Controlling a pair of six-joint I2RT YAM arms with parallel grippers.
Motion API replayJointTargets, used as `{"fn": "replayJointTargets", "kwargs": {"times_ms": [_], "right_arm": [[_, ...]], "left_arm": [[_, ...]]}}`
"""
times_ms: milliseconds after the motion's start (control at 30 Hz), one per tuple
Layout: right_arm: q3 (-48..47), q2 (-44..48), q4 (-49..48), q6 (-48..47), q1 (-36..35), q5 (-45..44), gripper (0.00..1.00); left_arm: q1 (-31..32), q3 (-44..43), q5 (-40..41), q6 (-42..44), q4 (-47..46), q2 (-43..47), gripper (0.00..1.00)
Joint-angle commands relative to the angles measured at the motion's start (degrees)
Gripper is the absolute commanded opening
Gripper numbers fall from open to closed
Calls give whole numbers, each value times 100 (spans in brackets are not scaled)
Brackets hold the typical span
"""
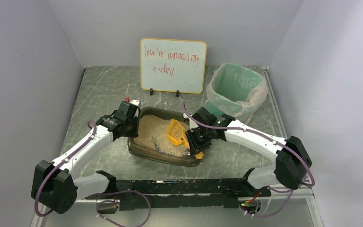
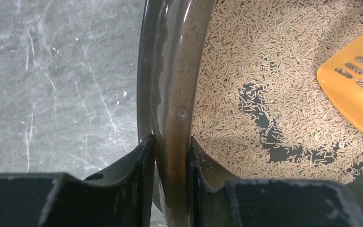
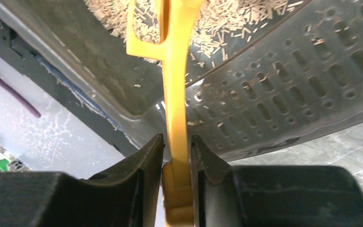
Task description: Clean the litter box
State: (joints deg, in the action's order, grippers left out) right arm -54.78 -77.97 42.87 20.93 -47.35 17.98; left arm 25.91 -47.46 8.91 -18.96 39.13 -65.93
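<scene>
The litter box [image 1: 144, 152] sits in the middle of the table [image 1: 99, 90], just in front of the two arms, with the green bin [image 1: 260, 94] standing apart from it at the back right and a whiteboard [image 1: 172, 66] propped behind. The left gripper [image 2: 172, 158] is clamped on the box's left rim, one finger outside the wall and one inside, which looks like a steadying hold. The right gripper [image 3: 177, 151] is letting go of the handle of the yellow scoop [image 1: 176, 132], whose slotted blade lies in the litter [image 2: 264, 61] towards the box's right side, near the grate end [image 3: 283, 94]. The job seems to be near its end: the scoop is being let go, down in the litter, and dark bare patches of the box floor show where the pellets are pushed aside (no clumps or waste can be made out from any view). Whether anything has gone into the bin cannot be told, since its floor is hidden behind its wall. What is left, by my judgement, is to let go of the scoop in the box and draw the arms back.
</scene>
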Motion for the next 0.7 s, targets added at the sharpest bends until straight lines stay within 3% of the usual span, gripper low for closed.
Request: {"fn": "replayJointTargets", "kwargs": {"times_ms": [0, 200, 367, 667], "right_arm": [[-334, -110, -240, -75, 51, -296, 35], [-686, -332, -277, -117, 60, -457, 46], [-1020, -306, -54, -123, 60, -1107, 51], [-1198, 542, 208, -205, 59, -2113, 60]], "left_arm": [[28, -136, -201, -153, -464, 282, 24], [28, -152, -149, -165, -434, 184, 31], [27, -156, -99, -187, -424, 138, 41], [28, -208, 18, -224, -369, -56, 62]]}}
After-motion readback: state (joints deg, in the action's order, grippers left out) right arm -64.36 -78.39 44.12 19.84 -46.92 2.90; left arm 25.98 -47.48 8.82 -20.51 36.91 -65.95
